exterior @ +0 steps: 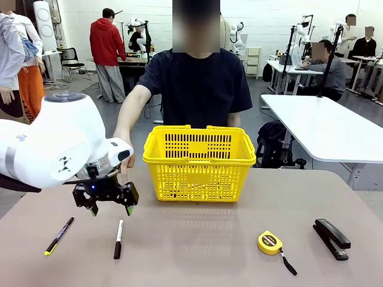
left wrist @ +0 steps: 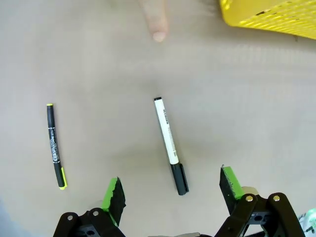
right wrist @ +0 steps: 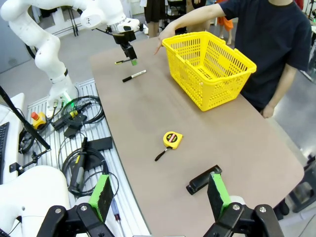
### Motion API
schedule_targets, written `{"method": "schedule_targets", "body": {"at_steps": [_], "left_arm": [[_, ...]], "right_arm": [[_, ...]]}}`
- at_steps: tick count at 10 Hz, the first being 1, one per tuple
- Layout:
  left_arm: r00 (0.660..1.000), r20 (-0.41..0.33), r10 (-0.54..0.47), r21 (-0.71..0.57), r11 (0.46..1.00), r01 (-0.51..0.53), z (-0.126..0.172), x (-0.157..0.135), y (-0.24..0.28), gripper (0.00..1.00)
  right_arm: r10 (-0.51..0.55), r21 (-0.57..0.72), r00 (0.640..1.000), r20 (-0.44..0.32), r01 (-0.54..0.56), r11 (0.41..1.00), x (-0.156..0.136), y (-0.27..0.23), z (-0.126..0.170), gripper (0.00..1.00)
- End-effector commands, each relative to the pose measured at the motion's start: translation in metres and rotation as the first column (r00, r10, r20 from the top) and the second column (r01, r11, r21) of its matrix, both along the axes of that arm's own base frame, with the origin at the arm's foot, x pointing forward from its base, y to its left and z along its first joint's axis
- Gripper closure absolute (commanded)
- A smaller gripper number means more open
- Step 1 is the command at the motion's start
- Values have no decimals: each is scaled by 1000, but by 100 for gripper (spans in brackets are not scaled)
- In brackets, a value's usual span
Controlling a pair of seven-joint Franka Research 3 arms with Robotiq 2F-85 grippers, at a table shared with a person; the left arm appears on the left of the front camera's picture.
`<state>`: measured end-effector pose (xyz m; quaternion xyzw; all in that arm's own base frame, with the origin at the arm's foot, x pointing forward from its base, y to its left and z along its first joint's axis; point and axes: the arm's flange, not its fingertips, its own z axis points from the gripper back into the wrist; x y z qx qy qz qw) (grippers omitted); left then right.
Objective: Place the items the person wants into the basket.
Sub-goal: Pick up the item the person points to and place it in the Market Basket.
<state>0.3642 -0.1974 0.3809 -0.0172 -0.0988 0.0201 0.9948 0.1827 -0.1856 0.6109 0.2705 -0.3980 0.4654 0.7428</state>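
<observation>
Brown tabletop (exterior: 197,254) held the yellow basket (exterior: 197,182) at its far middle. The person's finger (left wrist: 157,27) pointed toward the marker (left wrist: 167,140) — likely why the left gripper (exterior: 112,210) hovered over it, jaws spread to straddle the barrel. The right gripper (right wrist: 160,197) hung back, spread and empty — the tape measure (exterior: 270,242) lay nearer it.

Bare tabletop (exterior: 197,257) flanks the marker (left wrist: 170,145) on both long sides, room enough for the spread left pincer (left wrist: 171,186) hanging above it. The pen (left wrist: 56,146) lies well apart, no hindrance. Beyond the marker's tip the person's finger (left wrist: 155,22) points down, perhaps touching the surface, and the basket (exterior: 197,179) corner stands near it, so that far side is tight. The basket's mouth is open from above. A broad free stretch runs to the tape measure (exterior: 270,242); the stapler (exterior: 331,238) lies farther right.
</observation>
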Motion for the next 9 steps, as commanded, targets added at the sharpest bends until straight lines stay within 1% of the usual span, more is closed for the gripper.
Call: {"method": "schedule_targets", "body": {"at_steps": [1,2,3,5,6,9], "left_arm": [[998,-22,60,60,996,-59,-26,8,-9,0],[997,-16,78,80,994,-76,-34,7,-13,0],[996,-29,83,81,993,-81,-39,10,-15,0],[995,-52,88,36,996,-86,-50,19,-16,0],[995,-48,92,20,996,-91,-56,20,-18,0],[993,-69,98,25,995,-97,-68,28,-18,0]], "right_arm": [[14,27,1000,19,-14,1000,2,1,1,0],[14,27,1000,19,-14,1000,2,1,1,0],[14,27,1000,19,-14,1000,2,1,1,0],[14,27,1000,19,-14,1000,2,1,1,0],[14,27,1000,19,-14,1000,2,1,1,0],[14,27,1000,19,-14,1000,2,1,1,0]]}}
